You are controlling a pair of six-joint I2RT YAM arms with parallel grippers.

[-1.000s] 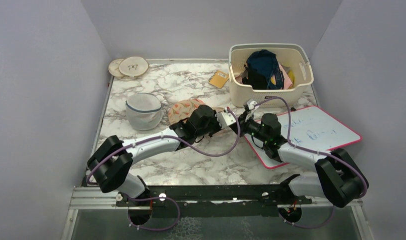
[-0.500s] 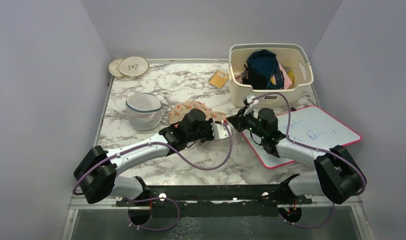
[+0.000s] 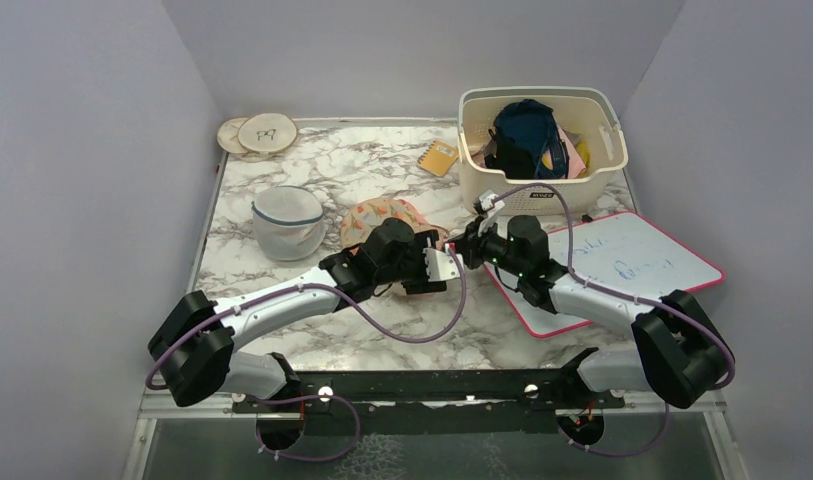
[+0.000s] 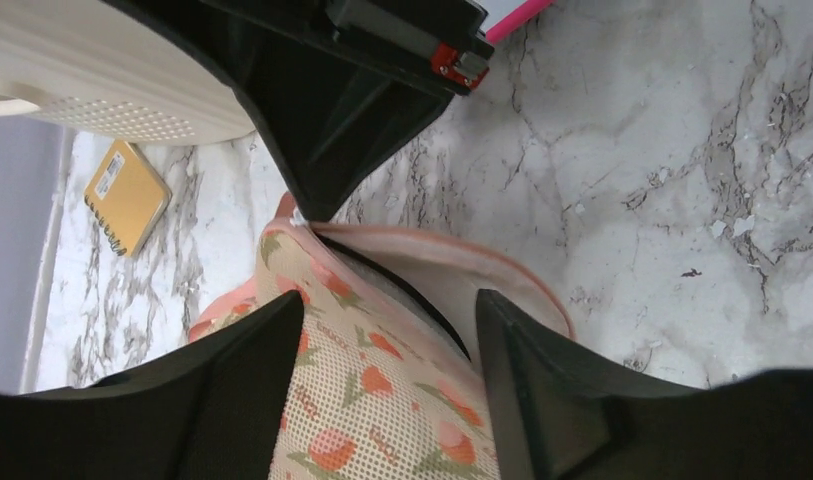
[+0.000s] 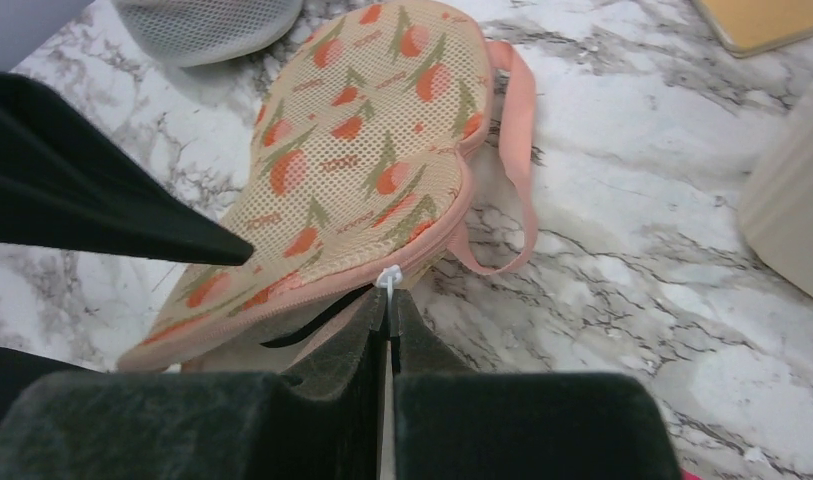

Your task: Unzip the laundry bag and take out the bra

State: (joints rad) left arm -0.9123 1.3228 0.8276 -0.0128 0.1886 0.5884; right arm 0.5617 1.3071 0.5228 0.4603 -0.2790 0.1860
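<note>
Laundry bag: the laundry bag [image 3: 375,212] is near the middle of the worktop [image 3: 382,335], its right end held up by the right fingers, between the mesh dome and the basket; its zip gapes along the near edge.
Right fingers: the right fingers [image 5: 332,375] are pressed together, pinching the white zipper pull [image 5: 387,277] at the bag's edge.
Left fingers: the left fingers [image 4: 217,390] are spread, one on each side of the bag's printed top, tips just above the fabric.
In the way: in the top view the left arm's wrist covers the bag's near part.
Around: a white mesh dome [image 3: 288,222] sits to the left, a yellow notepad [image 3: 440,157] behind, and a cream basket [image 3: 502,188] of clothes to the right; a pink-edged whiteboard [image 3: 627,262] lies beneath the right arm, and two round discs [image 3: 257,133] sit in the far left corner.
Surface: white marble with grey veins.
Room: plain lavender walls on three sides.
</note>
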